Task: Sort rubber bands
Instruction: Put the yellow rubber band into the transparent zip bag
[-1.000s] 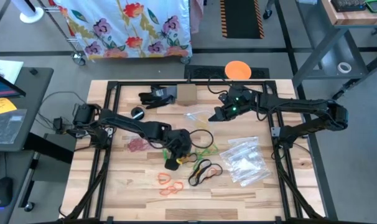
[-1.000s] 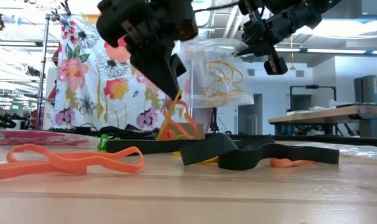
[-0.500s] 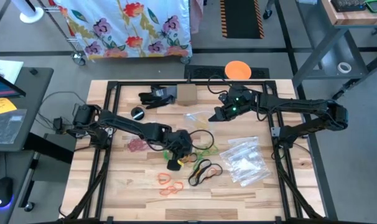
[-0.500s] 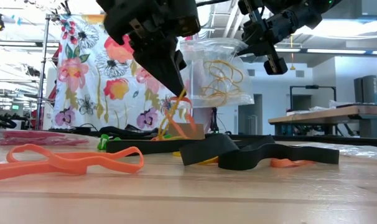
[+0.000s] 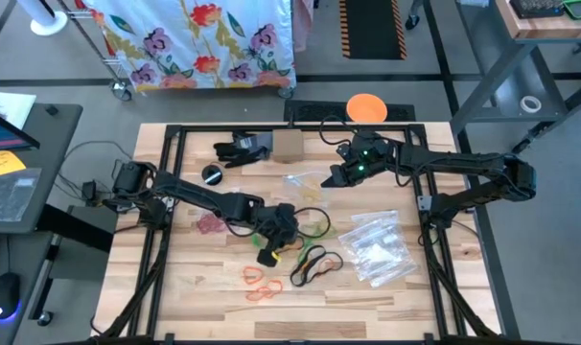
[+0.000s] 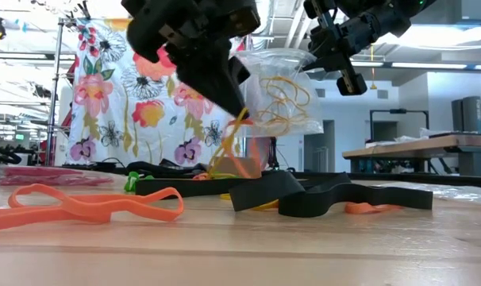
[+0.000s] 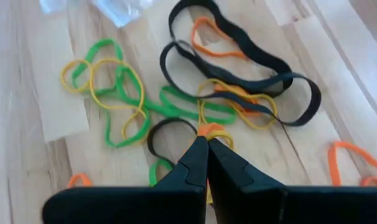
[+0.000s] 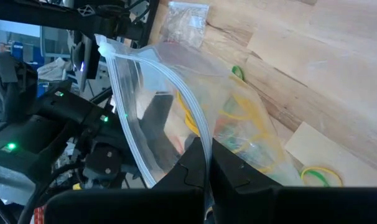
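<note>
Loose rubber bands lie on the wooden table: green and yellow ones (image 5: 313,226), wide black ones (image 5: 314,264), orange ones (image 5: 260,284) and a pink-red heap (image 5: 211,223). My left gripper (image 5: 276,233) stands over the middle of the pile, shut on an orange and a yellow rubber band (image 6: 227,151). My right gripper (image 5: 333,178), farther back and above the table, is shut on a clear zip bag (image 6: 276,94) with yellow rubber bands inside (image 6: 282,107). My left gripper pinches an orange band (image 7: 208,129) and a yellow band between its two fingertips, slanting down from above. The bands hang stretched below the fingers, and their lower ends (image 6: 217,168) reach down into the pile. My right gripper pinches the clear bag at its zip edge (image 8: 200,132), near an upper corner. The bag hangs clear of the table with its mouth (image 6: 271,54) up and the yellow bands resting in its lower part.
A stack of clear zip bags (image 5: 377,249) lies at the right. A cardboard box (image 5: 289,144), a black object (image 5: 243,148) and a small round black thing (image 5: 212,173) sit toward the far edge. Black frame rails (image 5: 168,182) border the table.
My left gripper has rolled a little and its fingertips have swung slightly toward the table's right and up, staying shut. The orange and yellow bands have gone along with it and hang more stretched; their lower ends stay in the pile.
</note>
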### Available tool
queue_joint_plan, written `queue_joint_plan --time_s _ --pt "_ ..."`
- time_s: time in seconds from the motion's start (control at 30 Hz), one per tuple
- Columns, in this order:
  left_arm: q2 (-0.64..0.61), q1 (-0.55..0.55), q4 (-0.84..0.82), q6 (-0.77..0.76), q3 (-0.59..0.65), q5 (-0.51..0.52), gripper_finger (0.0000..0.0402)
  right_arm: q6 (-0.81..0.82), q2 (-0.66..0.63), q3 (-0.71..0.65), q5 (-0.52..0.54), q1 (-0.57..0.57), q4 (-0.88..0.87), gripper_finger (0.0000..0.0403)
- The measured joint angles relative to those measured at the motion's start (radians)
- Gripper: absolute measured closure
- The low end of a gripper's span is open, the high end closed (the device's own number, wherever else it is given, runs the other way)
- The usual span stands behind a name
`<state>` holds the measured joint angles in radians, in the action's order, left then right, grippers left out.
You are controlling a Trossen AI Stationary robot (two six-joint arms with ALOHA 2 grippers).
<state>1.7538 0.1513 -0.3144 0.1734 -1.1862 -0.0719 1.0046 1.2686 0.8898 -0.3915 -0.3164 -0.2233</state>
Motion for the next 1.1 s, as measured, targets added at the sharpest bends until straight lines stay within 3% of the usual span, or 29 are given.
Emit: queue_joint_plan --time_s 0.3,0.57,0.8,1.0,1.1 --pt "0.023 -0.001 0.199 0.046 0.001 0.044 0.0401 0.000 0.000 0.000 0.000 0.000 -0.001 0.0403" --pt "0.033 0.004 0.330 0.053 0.000 0.410 0.0401 -0.001 0.000 0.000 0.000 0.000 0.000 0.0403" --pt "-0.018 0.068 0.268 0.118 0.000 0.561 0.0401 -0.009 0.000 0.000 0.000 0.000 -0.022 0.0403" --pt "-0.129 0.130 0.155 0.102 0.005 0.576 0.0401 -0.011 0.000 0.000 0.000 0.000 -0.054 0.0403" --pt "-0.217 0.167 0.206 0.095 0.084 0.653 0.0401 -0.011 0.000 0.000 0.000 0.000 -0.054 0.0403"
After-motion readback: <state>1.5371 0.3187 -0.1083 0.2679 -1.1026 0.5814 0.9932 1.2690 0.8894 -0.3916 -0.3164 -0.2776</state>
